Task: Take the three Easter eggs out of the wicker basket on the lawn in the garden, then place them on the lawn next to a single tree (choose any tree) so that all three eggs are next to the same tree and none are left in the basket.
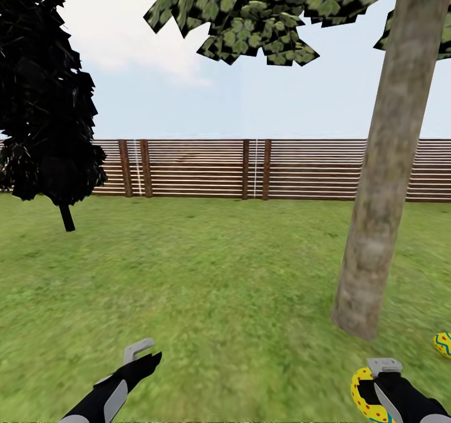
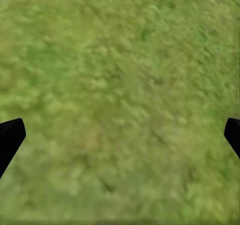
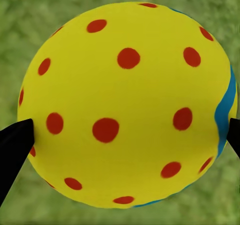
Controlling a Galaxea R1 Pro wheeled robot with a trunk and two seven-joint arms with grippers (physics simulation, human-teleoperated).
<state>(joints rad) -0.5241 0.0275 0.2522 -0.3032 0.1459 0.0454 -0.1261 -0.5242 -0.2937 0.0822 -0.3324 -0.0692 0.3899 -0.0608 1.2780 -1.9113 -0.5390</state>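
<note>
My right gripper [image 1: 378, 378] sits at the bottom right of the head view, shut on a yellow Easter egg [image 1: 361, 395] with red dots. Seen from the right wrist, that egg [image 3: 125, 105] spans the whole gap between the black fingertips [image 3: 15, 150], with grass behind it. A second egg [image 1: 443, 344] lies on the lawn [image 1: 213, 285] at the right edge, close to the base of a tree [image 1: 379, 210] with a pale grey-brown trunk. My left gripper [image 1: 141, 355] hovers low at the bottom left; its wrist view has the gripper [image 2: 120, 137] open over bare grass. The wicker basket is out of view.
A nearly black-leaved tree [image 1: 44, 97] stands at the far left. A brown slatted fence [image 1: 250, 169] closes off the back of the garden. Mottled dark green leaves [image 1: 250, 15] hang overhead. Open grass stretches between the two trees.
</note>
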